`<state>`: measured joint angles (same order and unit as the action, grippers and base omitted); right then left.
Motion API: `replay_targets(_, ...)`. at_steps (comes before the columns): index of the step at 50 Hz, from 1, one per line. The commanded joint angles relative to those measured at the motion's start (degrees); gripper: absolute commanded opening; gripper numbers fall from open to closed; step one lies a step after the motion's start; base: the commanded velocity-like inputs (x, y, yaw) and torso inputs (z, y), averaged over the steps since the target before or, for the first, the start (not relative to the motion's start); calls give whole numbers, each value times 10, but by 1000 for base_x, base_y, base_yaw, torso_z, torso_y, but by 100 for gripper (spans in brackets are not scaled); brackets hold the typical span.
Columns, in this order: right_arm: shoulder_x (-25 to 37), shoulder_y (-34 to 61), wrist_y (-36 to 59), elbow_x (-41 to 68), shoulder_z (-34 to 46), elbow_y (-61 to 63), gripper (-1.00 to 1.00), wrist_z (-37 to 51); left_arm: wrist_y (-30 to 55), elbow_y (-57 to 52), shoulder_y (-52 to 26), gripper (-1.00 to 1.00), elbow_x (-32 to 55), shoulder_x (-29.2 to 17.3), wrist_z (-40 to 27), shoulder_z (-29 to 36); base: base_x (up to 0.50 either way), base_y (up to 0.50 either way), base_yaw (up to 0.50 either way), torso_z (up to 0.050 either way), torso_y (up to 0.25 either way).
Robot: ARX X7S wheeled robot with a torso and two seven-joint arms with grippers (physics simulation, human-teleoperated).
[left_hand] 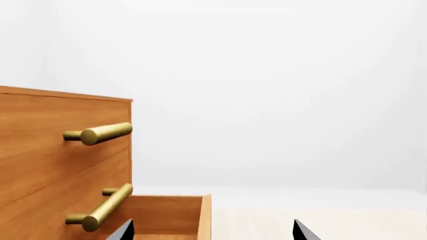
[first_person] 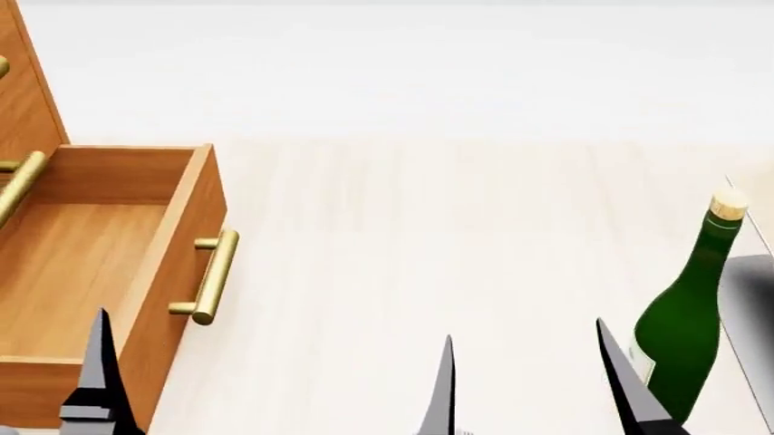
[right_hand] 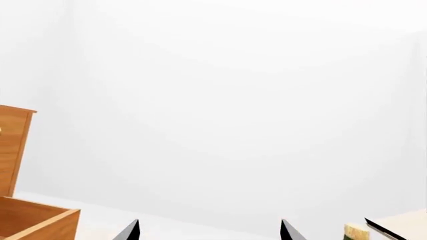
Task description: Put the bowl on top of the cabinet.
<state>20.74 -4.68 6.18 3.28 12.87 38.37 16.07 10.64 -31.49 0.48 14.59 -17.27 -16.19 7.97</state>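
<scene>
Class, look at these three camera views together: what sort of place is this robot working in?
Probably a bare simulated room, not a real home: blank white walls, a pale wood floor, an orange-brown cabinet with one drawer open, and a green wine bottle.

In the head view, the cabinet (first_person: pixel 24 100) is positioned at the far left, with one drawer (first_person: pixel 85 263) pulled out toward the middle of the view. A bottle (first_person: pixel 683 326) is located upright at the far right, well apart from the drawer. Bare floor (first_person: pixel 423 236) is situated between them.
</scene>
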Motion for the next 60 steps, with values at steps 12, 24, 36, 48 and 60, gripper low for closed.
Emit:
replay_targets(12, -7, -1, 4, -9, -10, -6, 100, -13, 24, -8, -8, 100, 17, 4, 12, -16, 0, 0, 0, 14, 0)
replay_targets(24, 1, -14, 3, -8, -18, 11, 100, -7, 52, -29, -12, 100, 69, -7, 24, -28, 0, 0, 0, 50, 0)
replay_targets(36, 15, -36, -17, -7, -25, 29, 100, -8, 68, -36, -20, 100, 82, -16, 24, -26, 0, 0, 0, 50, 0)
replay_targets(48, 18, -37, -18, -6, -24, 29, 100, -6, 54, -27, -19, 100, 90, -12, 24, -34, 0, 0, 0, 13, 0)
replay_targets(60, 21, -37, -19, -7, -22, 29, 100, -4, 64, -27, -22, 100, 93, -15, 17, -32, 0, 0, 0, 0, -216)
